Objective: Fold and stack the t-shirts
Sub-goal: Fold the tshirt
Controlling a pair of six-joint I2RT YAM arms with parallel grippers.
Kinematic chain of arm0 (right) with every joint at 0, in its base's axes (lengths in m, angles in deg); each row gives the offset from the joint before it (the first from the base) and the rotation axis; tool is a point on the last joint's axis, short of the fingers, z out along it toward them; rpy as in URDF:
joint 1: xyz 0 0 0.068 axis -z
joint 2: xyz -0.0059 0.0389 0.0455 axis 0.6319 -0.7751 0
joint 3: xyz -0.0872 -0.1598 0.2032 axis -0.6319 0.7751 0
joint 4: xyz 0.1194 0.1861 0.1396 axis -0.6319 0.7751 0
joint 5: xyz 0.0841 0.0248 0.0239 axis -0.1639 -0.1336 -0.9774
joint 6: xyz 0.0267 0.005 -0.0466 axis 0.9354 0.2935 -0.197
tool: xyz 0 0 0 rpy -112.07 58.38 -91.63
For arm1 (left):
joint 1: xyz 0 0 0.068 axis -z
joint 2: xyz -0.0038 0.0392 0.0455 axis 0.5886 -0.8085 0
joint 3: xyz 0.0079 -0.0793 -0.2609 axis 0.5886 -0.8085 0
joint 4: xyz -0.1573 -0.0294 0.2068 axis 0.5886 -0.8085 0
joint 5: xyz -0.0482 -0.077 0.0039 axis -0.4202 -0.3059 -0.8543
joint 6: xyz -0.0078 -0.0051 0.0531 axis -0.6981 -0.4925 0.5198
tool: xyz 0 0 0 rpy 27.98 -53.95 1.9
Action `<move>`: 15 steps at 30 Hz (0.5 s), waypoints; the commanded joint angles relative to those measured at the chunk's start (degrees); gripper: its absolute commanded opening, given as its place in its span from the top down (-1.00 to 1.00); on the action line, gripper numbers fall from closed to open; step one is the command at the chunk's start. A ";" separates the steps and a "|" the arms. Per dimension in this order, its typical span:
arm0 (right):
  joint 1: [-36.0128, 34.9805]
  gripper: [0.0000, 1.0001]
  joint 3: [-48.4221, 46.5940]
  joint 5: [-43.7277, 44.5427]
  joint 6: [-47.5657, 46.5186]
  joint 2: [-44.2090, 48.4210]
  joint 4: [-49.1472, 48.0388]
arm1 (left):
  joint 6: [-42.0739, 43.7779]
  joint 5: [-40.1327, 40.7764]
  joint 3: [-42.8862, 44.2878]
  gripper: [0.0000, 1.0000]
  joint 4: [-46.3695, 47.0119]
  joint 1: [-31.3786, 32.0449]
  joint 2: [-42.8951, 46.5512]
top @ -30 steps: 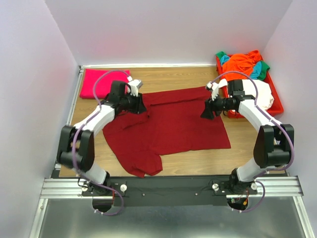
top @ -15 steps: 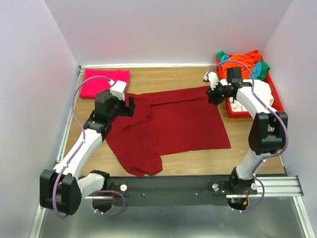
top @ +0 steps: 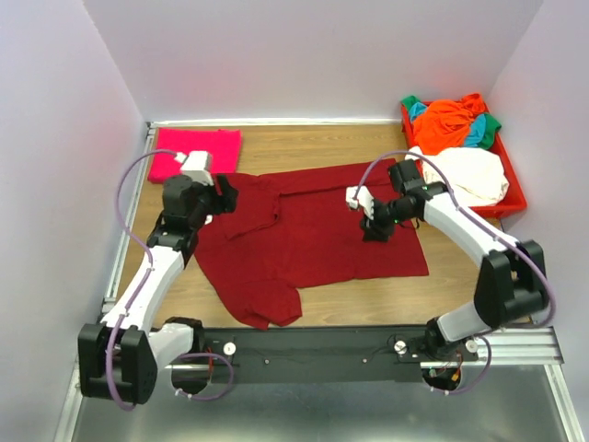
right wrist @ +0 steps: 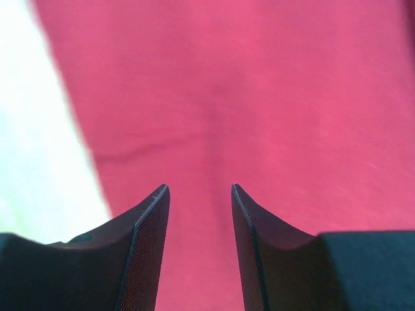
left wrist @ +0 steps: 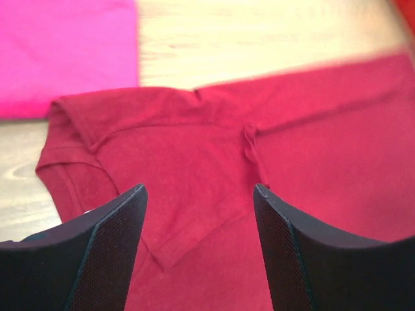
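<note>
Plainly, the dark red t-shirt lies spread out on the wooden table, filling the middle of the top view. Its lower left part runs out toward 7 o'clock in a rumpled flap. A magenta-pink t-shirt lies flat at 10 o'clock, just beside the red one's far left corner.

At 2 o'clock stands a red tray heaped with more shirts. An orange t-shirt is on top at the far end and a cream t-shirt is nearer. Bits of a green t-shirt and a teal t-shirt show beside the orange.

The left gripper sits over the red shirt's 10 o'clock corner. In the left wrist view its pincer stands wide, with nothing between the fingers. Below it lie the sleeve hem and a small raised crease of the red shirt. The pink shirt fills that view's 10 o'clock corner.

The right gripper is over the red shirt toward 2 o'clock from its middle, inside the right-hand edge. In the right wrist view the pincer is parted more narrowly and also holds nothing. Only red cloth shows past the fingers, with a faint wrinkle across it, and a washed-out pale strip runs down the 9 o'clock side. Neither set of fingertips touches the cloth.
</note>
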 commanded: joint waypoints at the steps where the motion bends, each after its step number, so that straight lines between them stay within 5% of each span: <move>1: -0.34 -0.02 5.84 -2.99 -1.12 5.80 0.83 | -12.16 -7.41 -4.79 -0.48 5.98 -8.80 1.42; 4: -0.34 -0.03 7.70 0.87 1.60 6.69 -1.45 | -14.45 -9.43 -5.42 -0.34 8.37 -15.57 -0.94; 8: -0.34 -0.07 9.01 0.36 1.71 8.18 0.11 | -12.60 -23.02 -1.47 -0.33 6.53 -17.69 -5.60; 12: -1.73 -0.15 12.35 -5.43 -8.92 10.38 5.83 | -12.26 -25.52 0.47 -0.36 -1.10 -14.89 -6.49; 15: -9.78 -0.16 14.37 -8.00 -11.92 10.90 7.69 | -7.78 -21.05 1.52 -0.43 -4.98 -6.21 -4.22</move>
